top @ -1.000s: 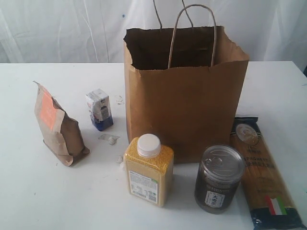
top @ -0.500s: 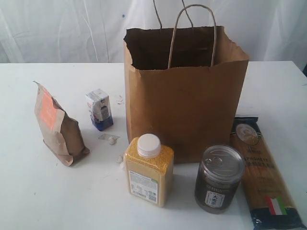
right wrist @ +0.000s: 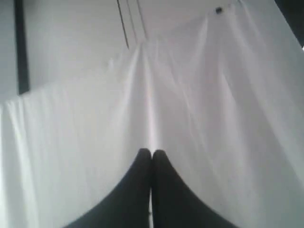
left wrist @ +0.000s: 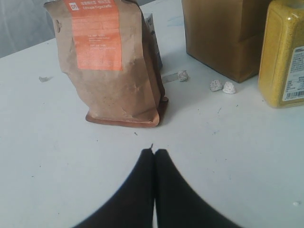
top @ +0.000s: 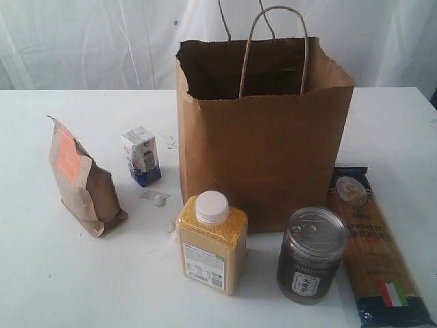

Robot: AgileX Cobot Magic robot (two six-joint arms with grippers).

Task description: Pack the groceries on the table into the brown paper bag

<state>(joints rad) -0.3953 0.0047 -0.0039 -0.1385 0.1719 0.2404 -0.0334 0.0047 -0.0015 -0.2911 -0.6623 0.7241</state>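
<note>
The brown paper bag (top: 266, 137) stands upright and open at the middle of the table (top: 41, 273). In front of it stand the yellow-grain bottle (top: 212, 242) and the dark pull-tab can (top: 312, 254). The spaghetti packet (top: 372, 242) lies flat at the right. The brown orange-labelled pouch (top: 82, 179) and the white-blue carton (top: 142, 156) stand at the left. The clear jar is not in view. My left gripper (left wrist: 155, 152) is shut and empty just short of the pouch (left wrist: 111, 61). My right gripper (right wrist: 152, 153) is shut, facing white curtain. Neither gripper shows in the exterior view.
Small bits of clear wrapper (top: 156, 197) and two pale pellets (left wrist: 222, 86) lie on the table between the carton and the bottle (left wrist: 283, 52). A white curtain (top: 82, 41) hangs behind the table.
</note>
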